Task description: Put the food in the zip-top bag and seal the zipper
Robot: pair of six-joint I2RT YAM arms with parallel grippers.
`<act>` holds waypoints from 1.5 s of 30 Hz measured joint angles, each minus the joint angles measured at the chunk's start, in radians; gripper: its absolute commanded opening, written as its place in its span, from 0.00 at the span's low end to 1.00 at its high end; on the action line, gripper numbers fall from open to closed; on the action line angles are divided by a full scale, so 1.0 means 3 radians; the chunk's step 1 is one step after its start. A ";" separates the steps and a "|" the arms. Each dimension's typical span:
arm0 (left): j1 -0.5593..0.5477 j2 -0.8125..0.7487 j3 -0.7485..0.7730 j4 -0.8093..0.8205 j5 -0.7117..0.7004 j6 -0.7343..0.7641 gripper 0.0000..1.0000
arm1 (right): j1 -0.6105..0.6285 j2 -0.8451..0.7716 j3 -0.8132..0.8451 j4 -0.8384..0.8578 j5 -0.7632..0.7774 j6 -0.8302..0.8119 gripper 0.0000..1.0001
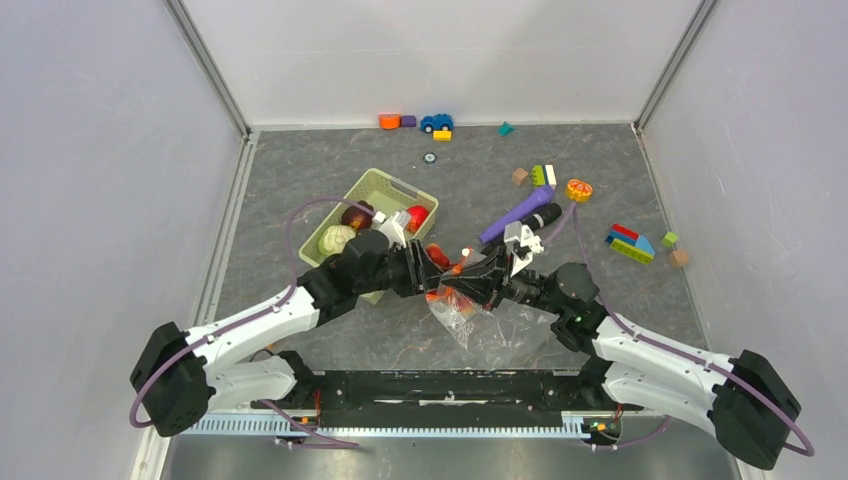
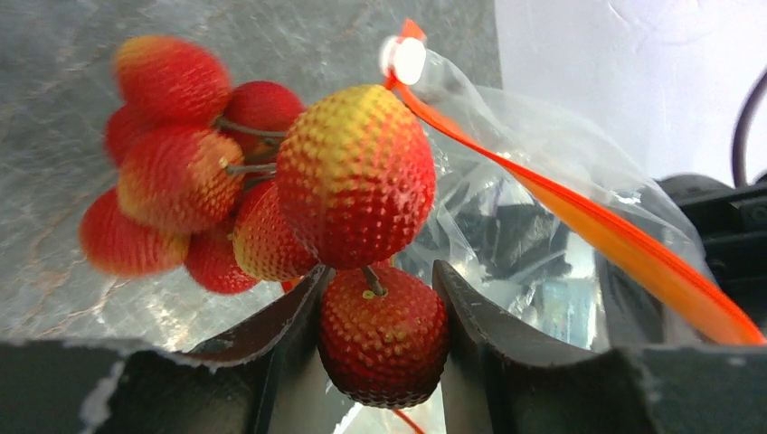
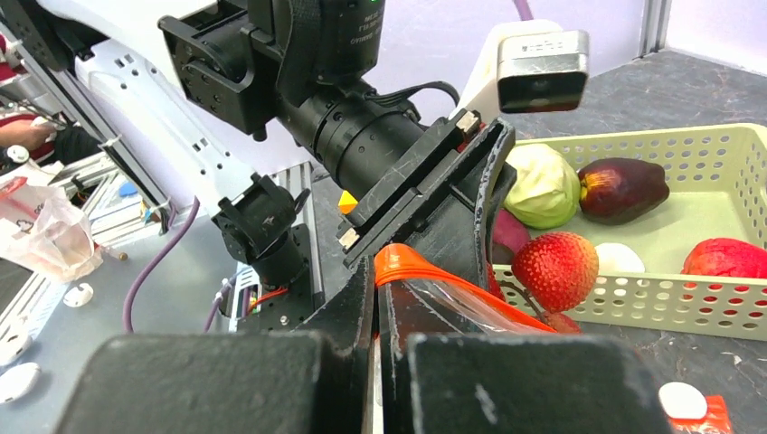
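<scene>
Left gripper [image 2: 380, 276] is pinching the red fruit cluster [image 2: 271, 172] beside the zip-top bag [image 2: 543, 154]; right gripper [image 3: 375, 280], fingers pressed together, is clamping the zipper [image 3: 409, 266]

Grey table [image 1: 470, 190] w/ basket [image 1: 385, 190], blocks [image 1: 630, 243]

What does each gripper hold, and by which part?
Left gripper: bumpy red toy fruit bunch, by one berry. Right gripper: clear plastic bag, by its orange zipper strip.
</scene>
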 measured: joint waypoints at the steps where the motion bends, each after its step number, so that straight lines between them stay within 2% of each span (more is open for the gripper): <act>1: 0.0000 0.0011 0.0000 0.0022 0.0072 0.0010 0.02 | 0.0000 -0.0004 0.0000 0.0003 -0.0010 -0.0023 0.00; 6: 0.0000 0.0109 0.0014 0.0198 0.0392 0.0061 0.02 | 0.0000 0.0127 0.0001 -0.0031 -0.0137 -0.0098 0.00; 10: 0.0001 0.0086 0.0064 0.0061 0.0364 0.0184 0.02 | 0.0000 0.0135 0.0004 -0.0285 -0.0070 -0.0224 0.00; 17: 0.0000 -0.0547 0.0291 -0.0711 -0.0336 0.0495 0.02 | 0.0000 0.0020 0.0005 -0.0776 0.0355 -0.0408 0.00; 24: 0.0000 -0.1072 0.0693 -0.1129 -0.1219 0.0715 0.02 | 0.0000 0.0151 0.0022 -0.1202 0.0800 -0.0454 0.00; 30: 0.0001 -0.1077 0.0716 -0.1408 -0.1830 0.0786 0.02 | 0.0000 0.0315 0.0047 -0.1324 0.0876 -0.0454 0.00; 35: 0.0051 -0.0771 0.0708 -0.1507 -0.2215 0.0797 0.03 | 0.0000 0.0355 0.0094 -0.1334 0.0858 -0.0454 0.00; 37: 0.0109 -0.0626 0.0706 -0.1504 -0.2260 0.0796 0.14 | 0.0000 0.0355 0.0102 -0.1335 0.0838 -0.0455 0.00; 39: 0.0248 -0.0435 0.0692 -0.1495 -0.2239 0.0793 0.16 | 0.0000 0.0354 0.0102 -0.1342 0.0827 -0.0456 0.00; 41: 0.0383 -0.0323 0.0651 -0.1486 -0.2177 0.0792 0.26 | 0.0000 0.0345 0.0102 -0.1364 0.0825 -0.0463 0.00; 42: 0.0481 -0.0271 0.0600 -0.1471 -0.2096 0.0792 0.37 | 0.0000 0.0329 0.0102 -0.1389 0.0825 -0.0470 0.00; 43: 0.0543 -0.0244 0.0551 -0.1470 -0.2027 0.0792 0.58 | 0.0000 0.0309 0.0102 -0.1414 0.0827 -0.0483 0.00; 44: 0.0590 -0.0234 0.0498 -0.1474 -0.1963 0.0792 0.68 | 0.0000 0.0292 0.0102 -0.1436 0.0827 -0.0493 0.00; 45: 0.0614 -0.0234 0.0464 -0.1483 -0.1924 0.0792 0.72 | 0.0000 0.0271 0.0103 -0.1464 0.0828 -0.0511 0.00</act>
